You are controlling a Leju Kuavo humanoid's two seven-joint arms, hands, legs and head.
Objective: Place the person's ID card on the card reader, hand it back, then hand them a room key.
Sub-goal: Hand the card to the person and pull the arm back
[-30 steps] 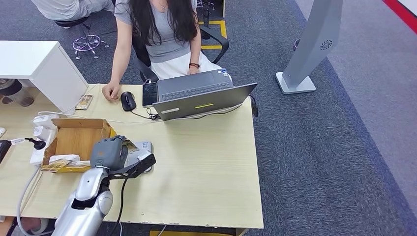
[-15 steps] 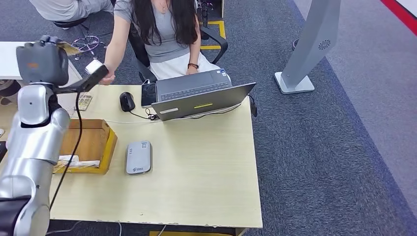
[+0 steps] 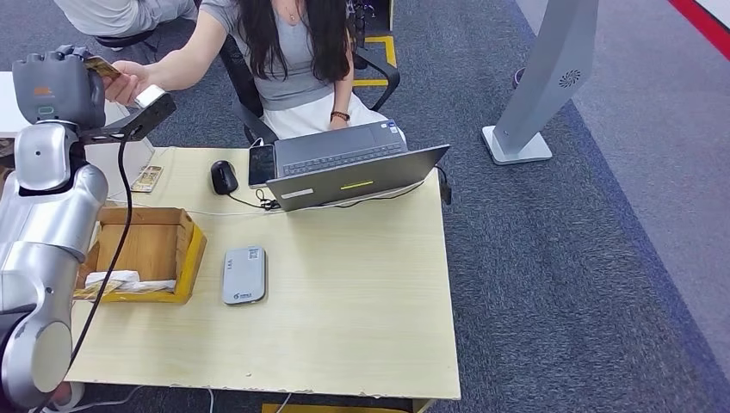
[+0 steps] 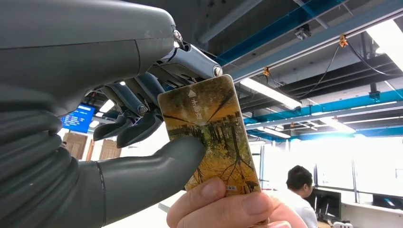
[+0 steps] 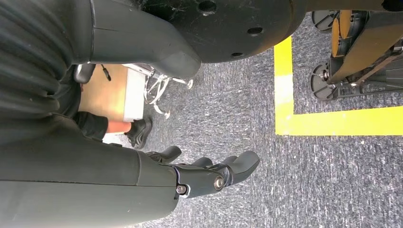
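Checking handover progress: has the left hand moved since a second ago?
Yes. The left hand, holding the card, has risen from beside the card reader to the table's far left, where the person's hand grips the card.

Worktop (image 3: 361, 284), pale wood. Open grey laptop (image 3: 353, 168) at its far edge, well right of the raised left robot hand (image 3: 58, 86). Black mouse (image 3: 224, 176) and dark phone (image 3: 262, 164) just left of the laptop. Open cardboard box (image 3: 142, 249) below that robot hand. Grey pedestal stand (image 3: 542, 77) on the carpet, far right.
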